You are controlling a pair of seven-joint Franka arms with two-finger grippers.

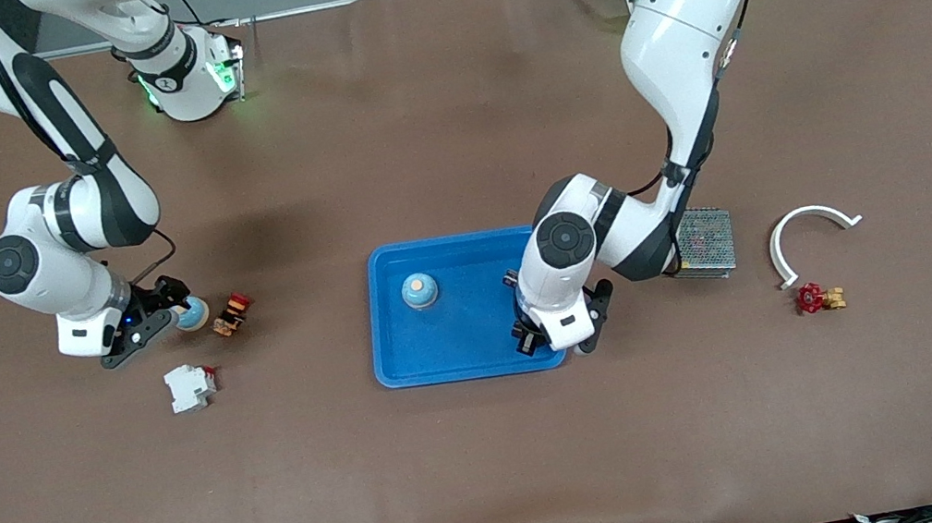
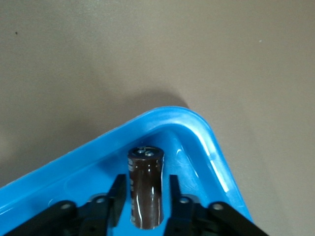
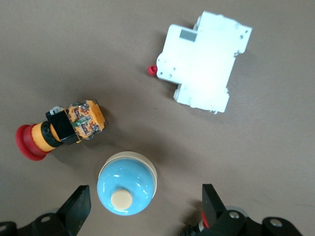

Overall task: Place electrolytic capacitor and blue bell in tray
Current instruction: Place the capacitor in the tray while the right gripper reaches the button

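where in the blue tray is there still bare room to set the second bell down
The tray floor is bare between the blue bell already in it and the rim nearest the front camera. It is crowded at the left arm's end, where the left hand stands around the capacitor in a corner.
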